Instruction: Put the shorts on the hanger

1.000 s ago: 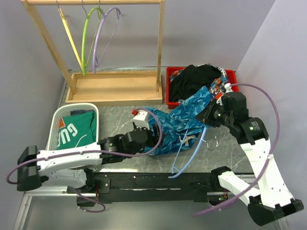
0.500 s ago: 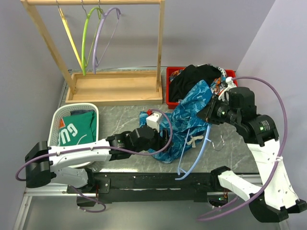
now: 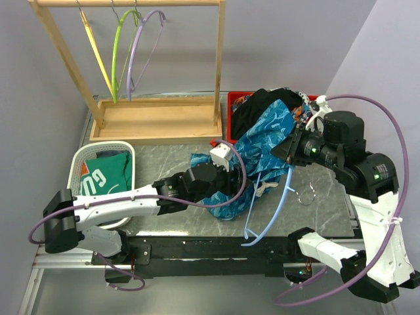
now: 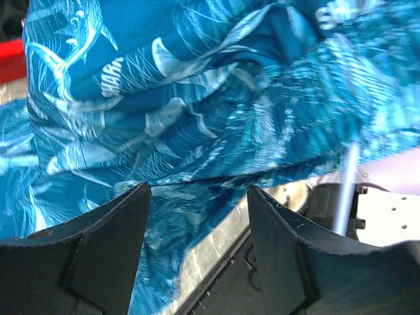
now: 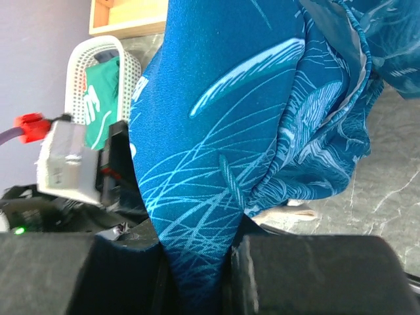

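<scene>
The blue patterned shorts point(image 3: 262, 147) hang from my right gripper point(image 3: 292, 147), which is shut on a fold of them above the table's right middle; the lower part still lies bunched on the table. In the right wrist view the fabric point(image 5: 230, 98) is pinched between the right gripper's jaws point(image 5: 197, 262). My left gripper point(image 3: 237, 189) is open at the shorts' lower edge; in its own view the left gripper point(image 4: 197, 256) has fabric point(image 4: 197, 98) just ahead of it. The light-blue hanger point(image 3: 277, 205) is held up off the table with the shorts at my right gripper, its metal hook point(image 3: 307, 194) to the right; one thin bar shows point(image 4: 346, 190).
A wooden rack point(image 3: 157, 121) at the back left holds a yellow, a lime-green point(image 3: 118, 52) and a lavender hanger point(image 3: 141, 52). A red bin point(image 3: 318, 102) with a black garment point(image 3: 262, 105) is at the back right. A white basket point(image 3: 79, 161) holds a green shirt point(image 3: 105, 177).
My right gripper has lifted the shorts higher and to the right. My left gripper has moved right, to the shorts' lower edge. The hanger has shifted slightly right.
</scene>
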{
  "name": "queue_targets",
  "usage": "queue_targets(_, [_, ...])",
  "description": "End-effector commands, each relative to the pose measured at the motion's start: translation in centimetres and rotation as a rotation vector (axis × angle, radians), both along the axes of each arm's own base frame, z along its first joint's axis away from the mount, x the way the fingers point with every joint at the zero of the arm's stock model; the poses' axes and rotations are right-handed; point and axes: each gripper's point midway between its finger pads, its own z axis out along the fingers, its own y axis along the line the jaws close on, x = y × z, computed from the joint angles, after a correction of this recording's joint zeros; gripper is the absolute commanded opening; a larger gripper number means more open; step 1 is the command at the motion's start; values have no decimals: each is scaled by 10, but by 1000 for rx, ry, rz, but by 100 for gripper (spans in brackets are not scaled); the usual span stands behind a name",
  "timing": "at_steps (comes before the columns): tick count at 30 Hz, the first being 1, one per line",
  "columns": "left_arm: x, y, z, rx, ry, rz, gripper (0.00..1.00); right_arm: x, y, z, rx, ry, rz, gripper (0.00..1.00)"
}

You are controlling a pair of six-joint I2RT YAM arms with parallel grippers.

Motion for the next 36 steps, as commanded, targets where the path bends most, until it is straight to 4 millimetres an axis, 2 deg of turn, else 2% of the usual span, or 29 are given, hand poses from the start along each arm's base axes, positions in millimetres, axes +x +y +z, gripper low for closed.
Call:
queue_targets(1, [15, -13, 41, -74, -101, 30, 66, -7, 4, 34, 42, -80, 29, 0])
queue_targets(6, [26, -16, 48, -86, -128, 72, 66, -14, 3, 44, 47, -91, 37, 0])
queue_targets(10, [25, -25, 57, -108, -149, 47, 66, -15, 2, 44, 43, -89, 35, 0])
queue_targets(15, [19, -38, 51, -120, -155, -11, 68, -15, 1, 46, 40, -95, 28, 0])
queue_targets(16, [14, -39, 42, -112, -164, -46, 69, -15, 1, 45, 38, -91, 28, 0])
queue_targets(17, [9, -42, 46, -146, -174, -73, 70, -14, 0, 45, 35, -93, 25, 0])
queue_targets(20, [11, -41, 26, -123, -155, -61, 69, -14, 0, 46, 36, -95, 25, 0])
queue_targets(21, [11, -43, 26, -132, -163, -66, 69, -15, 0, 47, 38, -96, 28, 0])
queue_targets(22, [10, -43, 17, -121, -158, -71, 69, -14, 1, 47, 38, -96, 28, 0])
queue_targets(24, [6, -47, 14, -139, -162, -97, 69, -14, 0, 48, 37, -99, 27, 0])
queue_targets(27, [6, -45, -2, -135, -150, -78, 69, -14, -1, 48, 31, -98, 23, 0])
queue_targets(31, [16, -38, -6, -147, -173, -14, 70, -15, -1, 48, 31, -95, 26, 0])
queue_targets(36, [21, -34, 6, -185, -208, 18, 68, -12, -2, 44, 27, -92, 8, 0])
